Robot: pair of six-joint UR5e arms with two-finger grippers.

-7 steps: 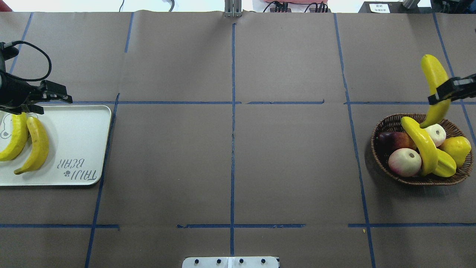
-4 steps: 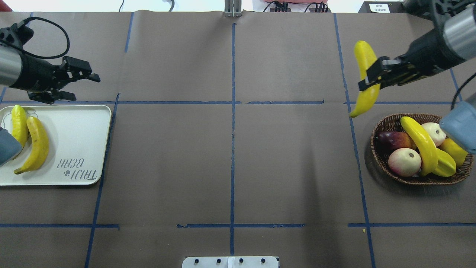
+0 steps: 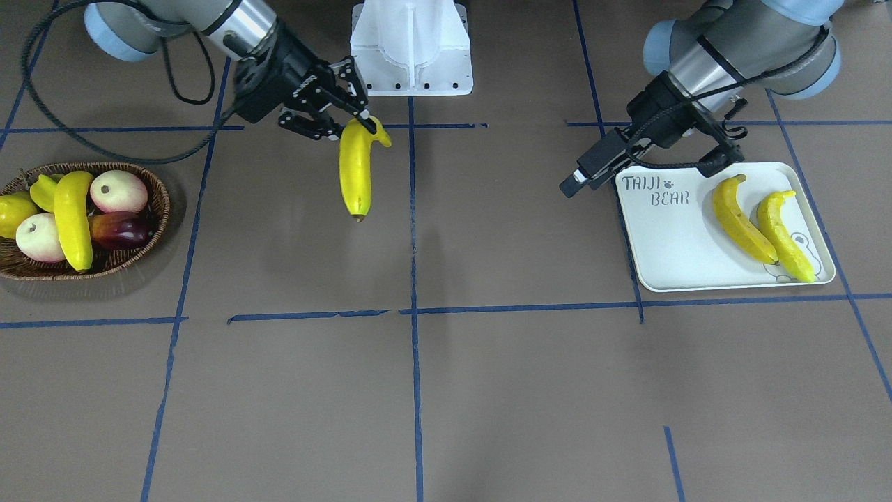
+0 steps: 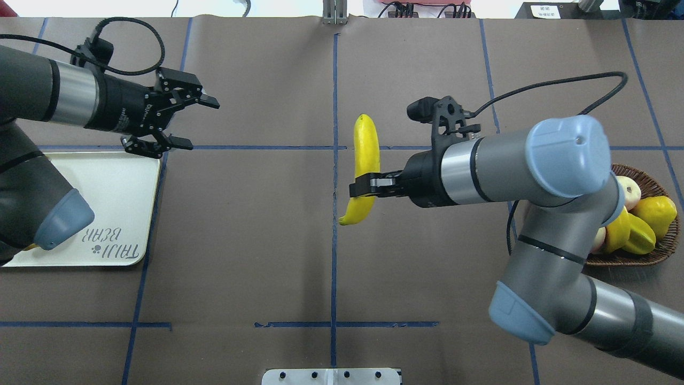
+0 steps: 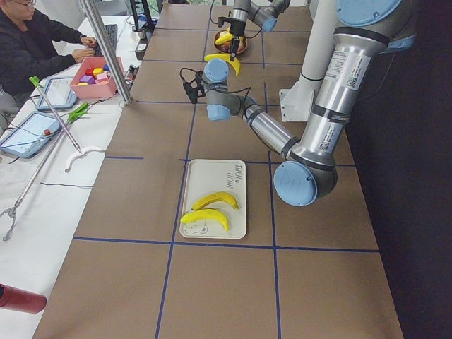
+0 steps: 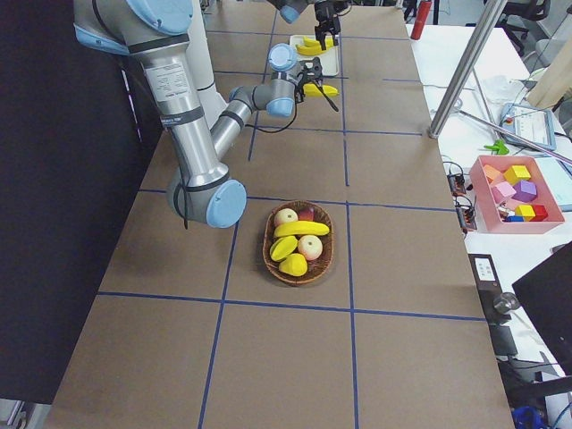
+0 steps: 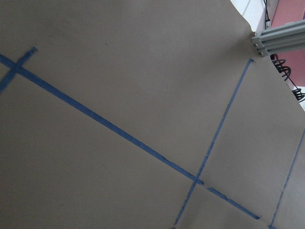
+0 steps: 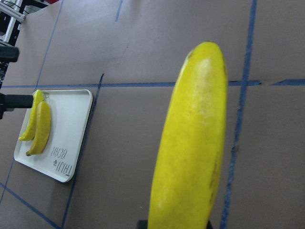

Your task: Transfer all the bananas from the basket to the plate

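- Overhead exterior view: the right jaws, clamped on the carried banana (image 4: 367,147), have swung from above the basket (image 4: 641,260) to the centre line of the bench (image 4: 240,240). The basket now lies well behind them.
- The left jaws, spread wide and empty, have left the plate (image 4: 123,187) and face the carried banana, well apart from it.
- Behind the left jaws, the first placed banana (image 3: 742,217) lies just beside the second placed banana (image 3: 784,233).
- The last banana (image 3: 72,219) waits in the basket. A hand-over seems to be setting up.

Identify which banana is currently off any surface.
The banana in the right pincer, midair at table centre; the others lie on the plate or in the basket.
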